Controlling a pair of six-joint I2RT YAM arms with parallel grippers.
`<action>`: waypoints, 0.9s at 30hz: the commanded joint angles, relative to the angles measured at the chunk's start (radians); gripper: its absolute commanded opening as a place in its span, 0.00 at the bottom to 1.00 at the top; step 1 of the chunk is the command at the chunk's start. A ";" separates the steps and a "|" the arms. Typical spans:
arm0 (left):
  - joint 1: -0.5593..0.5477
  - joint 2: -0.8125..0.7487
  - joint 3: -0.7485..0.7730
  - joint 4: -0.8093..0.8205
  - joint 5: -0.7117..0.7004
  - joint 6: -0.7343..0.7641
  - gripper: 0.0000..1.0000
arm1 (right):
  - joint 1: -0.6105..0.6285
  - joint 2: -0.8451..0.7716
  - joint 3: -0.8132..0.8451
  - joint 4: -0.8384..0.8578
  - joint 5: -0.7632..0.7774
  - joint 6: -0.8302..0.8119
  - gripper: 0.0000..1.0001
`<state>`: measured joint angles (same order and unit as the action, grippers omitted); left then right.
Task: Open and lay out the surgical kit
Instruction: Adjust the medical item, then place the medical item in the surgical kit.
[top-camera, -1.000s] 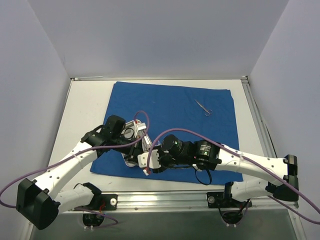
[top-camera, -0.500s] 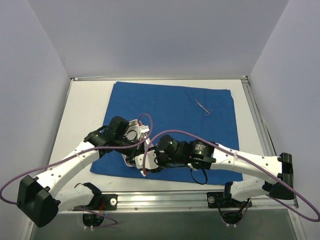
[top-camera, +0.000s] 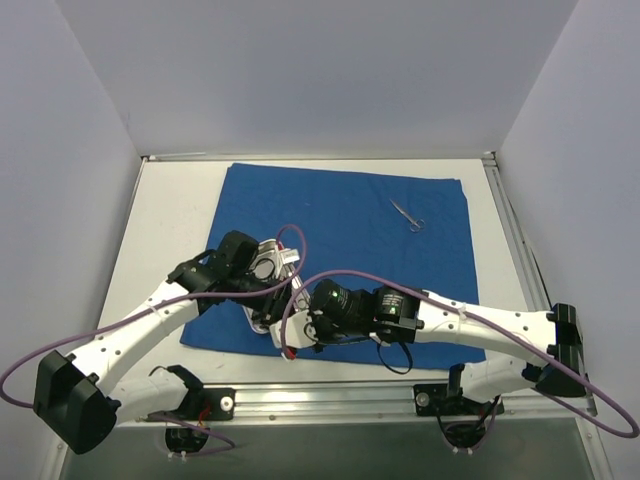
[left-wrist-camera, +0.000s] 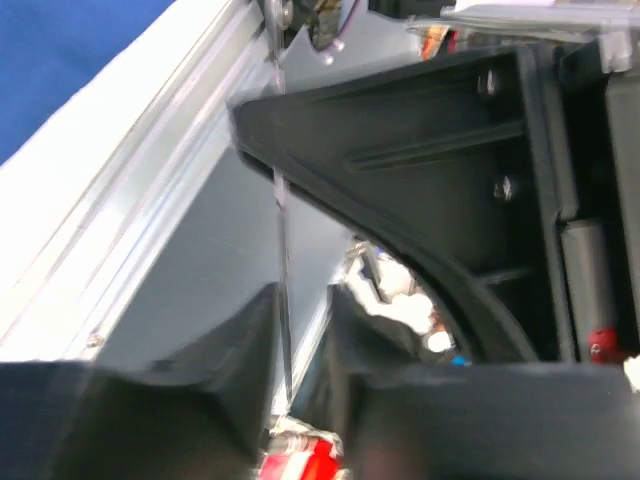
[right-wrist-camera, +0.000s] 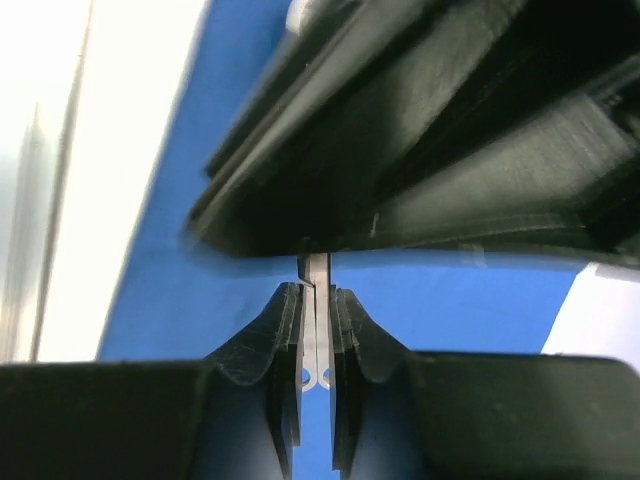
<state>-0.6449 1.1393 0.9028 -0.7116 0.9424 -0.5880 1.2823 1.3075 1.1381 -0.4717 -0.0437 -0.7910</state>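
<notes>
White tabletop (top-camera: 175, 220) is carrying the flat royal-blue cloth wrap (top-camera: 340, 215), over whose near-left part the right gripper (right-wrist-camera: 316, 296) is pinching a thin steel instrument (right-wrist-camera: 317, 268), its long axis pointing straight ahead at the facing left gripper (left-wrist-camera: 300, 310) (clamped or apart, I cannot tell).

Cloth (top-camera: 340, 215): plain royal blue. Table (top-camera: 170, 220): white. Instrument (top-camera: 407, 215) and strip (right-wrist-camera: 317, 290): silver. Left arm (top-camera: 140, 330) and right arm (top-camera: 500, 325): white shells, black joints; fingers (right-wrist-camera: 255, 350) black. Cables (top-camera: 350, 271): purple. Walls (top-camera: 300, 70): pale lilac-grey, unpatterned
</notes>
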 joint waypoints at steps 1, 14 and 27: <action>0.019 -0.029 0.067 0.049 -0.020 -0.010 0.45 | -0.024 -0.030 -0.018 0.099 0.103 0.055 0.00; 0.332 -0.144 0.100 0.121 -0.543 0.042 0.63 | -0.532 0.042 -0.018 0.251 0.041 0.217 0.00; 0.294 0.003 0.156 0.143 -0.464 0.177 0.62 | -1.020 0.619 0.342 0.240 0.031 0.279 0.00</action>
<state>-0.3344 1.1320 1.0019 -0.6079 0.4694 -0.4747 0.3279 1.8580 1.3911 -0.2043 -0.0166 -0.5297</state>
